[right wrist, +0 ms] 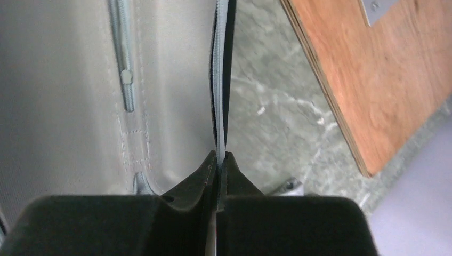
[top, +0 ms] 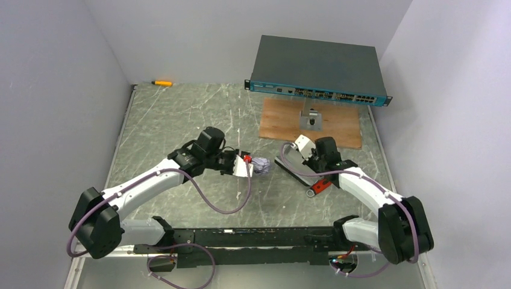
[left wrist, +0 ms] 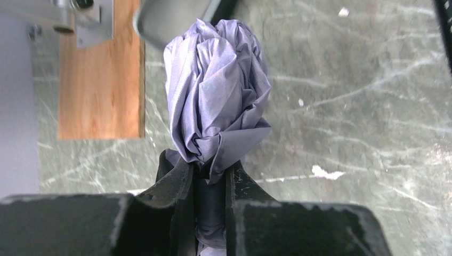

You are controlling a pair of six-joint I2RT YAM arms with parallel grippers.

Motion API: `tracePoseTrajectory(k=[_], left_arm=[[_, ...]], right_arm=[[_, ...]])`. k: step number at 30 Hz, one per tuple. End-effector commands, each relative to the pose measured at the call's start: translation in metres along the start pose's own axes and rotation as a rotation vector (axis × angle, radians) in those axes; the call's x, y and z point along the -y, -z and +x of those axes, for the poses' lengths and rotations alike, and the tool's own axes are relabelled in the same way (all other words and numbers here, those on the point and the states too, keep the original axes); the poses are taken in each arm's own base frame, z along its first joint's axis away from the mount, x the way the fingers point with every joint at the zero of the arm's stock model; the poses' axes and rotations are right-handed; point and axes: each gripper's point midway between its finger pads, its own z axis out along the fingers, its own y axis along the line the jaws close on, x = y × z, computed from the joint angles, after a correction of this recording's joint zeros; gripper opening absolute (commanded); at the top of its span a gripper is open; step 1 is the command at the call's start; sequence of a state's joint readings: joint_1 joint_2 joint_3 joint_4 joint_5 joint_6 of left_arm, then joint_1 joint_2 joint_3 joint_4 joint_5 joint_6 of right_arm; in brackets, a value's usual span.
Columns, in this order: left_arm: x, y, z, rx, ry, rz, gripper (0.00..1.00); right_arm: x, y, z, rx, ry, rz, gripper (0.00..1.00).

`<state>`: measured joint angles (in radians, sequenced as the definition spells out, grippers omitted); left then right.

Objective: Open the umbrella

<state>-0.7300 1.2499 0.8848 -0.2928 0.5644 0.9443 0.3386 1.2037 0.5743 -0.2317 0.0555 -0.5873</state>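
Left claw [left wrist: 209,170] tight around bunched umbrella [left wrist: 216,90]; right claw [right wrist: 220,157] closed on a grey pouch's edge.

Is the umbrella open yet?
Not yet. Done: the left tool is clamped on the umbrella just below its bunched silvery cloth. In hand: the right tool pinches a thin grey-and-black edge, that of a separate pouch. Left: the cloth is scrunched in a ball, so all the spreading remains.

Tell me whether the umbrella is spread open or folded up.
Folded. The umbrella is a tight crumpled bundle of silvery fabric, its base pinched in the left gripper; no ribs or panels spread out.
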Motion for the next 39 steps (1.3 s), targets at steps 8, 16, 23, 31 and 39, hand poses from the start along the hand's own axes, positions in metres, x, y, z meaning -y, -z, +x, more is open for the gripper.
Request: tracePoseTrajectory(k=[8,16,23,31,39], left_arm=[[0.001,0.022,0.025,-0.05,-0.015,-0.072,0.0],[0.012,0.02,0.053,-0.112,-0.018,-0.07,0.0],[-0.003,0.025,0.043,-0.084,-0.047,-0.15,0.0],[-0.01,0.05,-0.008,0.057,-0.028,-0.181,0.0],[-0.009,0.076,-0.071,0.215,0.38,-0.056,0.0]], right_arm=[[0.071,0.029,0.07,-0.126,0.074,0.259,0.0],[0.103,0.046,0.084,-0.156,0.027,0.314,0.44],[0.088,0.067,0.034,0.016,-0.069,0.152,0.76],[0.038,0.12,-0.051,0.391,-0.025,-0.14,0.91],[0.009,0.174,-0.118,0.669,-0.226,-0.379,1.0]])
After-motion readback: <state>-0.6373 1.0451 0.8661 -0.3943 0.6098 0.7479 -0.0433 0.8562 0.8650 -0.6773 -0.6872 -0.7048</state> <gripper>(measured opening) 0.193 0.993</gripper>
